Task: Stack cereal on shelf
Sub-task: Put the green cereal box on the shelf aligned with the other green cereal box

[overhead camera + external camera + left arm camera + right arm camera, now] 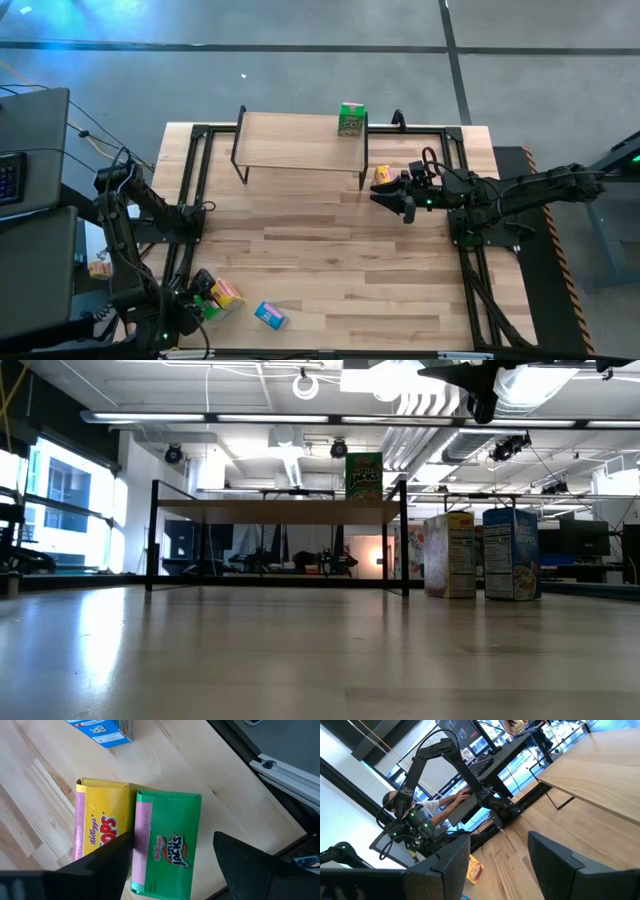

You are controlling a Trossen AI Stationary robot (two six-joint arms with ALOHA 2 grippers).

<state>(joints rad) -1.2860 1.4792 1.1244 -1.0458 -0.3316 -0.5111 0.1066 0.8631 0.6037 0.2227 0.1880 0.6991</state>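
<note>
One green cereal box stands upright on the shelf, at its right end. The left pincer is partly open over a flat green box, which lies touching a yellow box, long axes parallel. The right pincer is open and empty beside the shelf.

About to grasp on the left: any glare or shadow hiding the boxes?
Left wrist view: green box and yellow box evenly lit, no glare; a finger of the left gripper covers part of the yellow box. Low view: windows throw a sheen on the table; shelf backlit by the room.
</note>
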